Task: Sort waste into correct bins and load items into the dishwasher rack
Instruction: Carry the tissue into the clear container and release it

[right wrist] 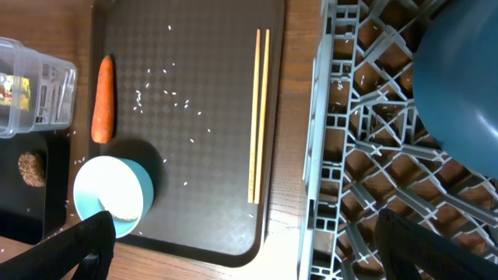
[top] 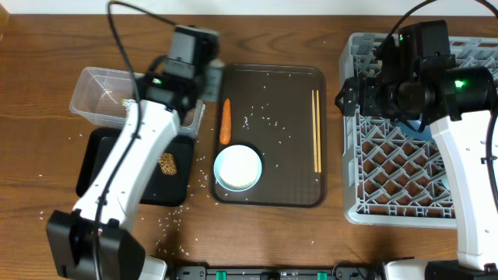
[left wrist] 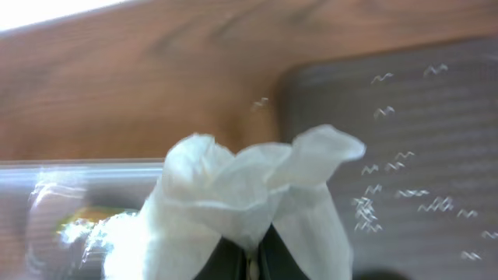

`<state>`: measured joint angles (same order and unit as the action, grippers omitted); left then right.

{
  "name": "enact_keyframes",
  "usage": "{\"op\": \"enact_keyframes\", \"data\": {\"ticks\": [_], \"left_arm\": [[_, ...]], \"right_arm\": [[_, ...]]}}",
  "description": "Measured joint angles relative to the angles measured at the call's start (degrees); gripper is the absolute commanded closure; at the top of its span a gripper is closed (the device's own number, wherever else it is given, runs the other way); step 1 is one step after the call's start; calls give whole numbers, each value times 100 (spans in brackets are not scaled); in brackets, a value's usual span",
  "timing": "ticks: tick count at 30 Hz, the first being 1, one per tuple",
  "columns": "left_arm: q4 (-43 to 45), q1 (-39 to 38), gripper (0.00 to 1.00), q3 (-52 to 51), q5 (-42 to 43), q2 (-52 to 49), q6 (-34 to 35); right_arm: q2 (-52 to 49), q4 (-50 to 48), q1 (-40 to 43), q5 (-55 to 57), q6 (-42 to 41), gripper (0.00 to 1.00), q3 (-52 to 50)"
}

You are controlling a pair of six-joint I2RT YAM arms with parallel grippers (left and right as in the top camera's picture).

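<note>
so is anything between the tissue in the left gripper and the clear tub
Nothing visible. The left gripper is shut on the crumpled tissue at the edge of the clear tub, whose top is open; only a wrapper lies inside.

The worktop (top: 47, 47) is brown wood-grain board. Four items stand directly on it. A clear tub (top: 97, 93) sits at the left rear. A black tray (top: 177, 187) lies just in front of it, their edges close together. A brown serving tray (top: 288, 155) occupies the centre, just beside both. A grey rack (top: 373, 187) stands at the right, with a narrow strip of bare wood between it and the serving tray. White rice grains (top: 167, 220) lie scattered on the wood by the black tray's front edge.
</note>
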<state>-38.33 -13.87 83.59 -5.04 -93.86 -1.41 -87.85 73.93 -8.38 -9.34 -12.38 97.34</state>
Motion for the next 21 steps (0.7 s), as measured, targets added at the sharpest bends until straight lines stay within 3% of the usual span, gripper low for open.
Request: {"op": "enact_keyframes", "data": {"ticks": [4, 5, 7, 9, 21], "left_arm": [[-223, 634, 93, -46, -28, -306, 343], [-219, 785, 87, -66, 37, -387, 411], [-221, 997, 43, -76, 216, -511, 472], [-223, 1075, 30, -81, 411, -538, 546], [-968, 737, 26, -81, 1187, 332, 614]], "right_arm": [[0, 39, 0, 0, 2, 1, 0], [0, 46, 0, 0, 2, 1, 0], [0, 44, 0, 0, 2, 1, 0], [0, 46, 0, 0, 2, 1, 0], [0, 39, 0, 0, 2, 1, 0]]}}
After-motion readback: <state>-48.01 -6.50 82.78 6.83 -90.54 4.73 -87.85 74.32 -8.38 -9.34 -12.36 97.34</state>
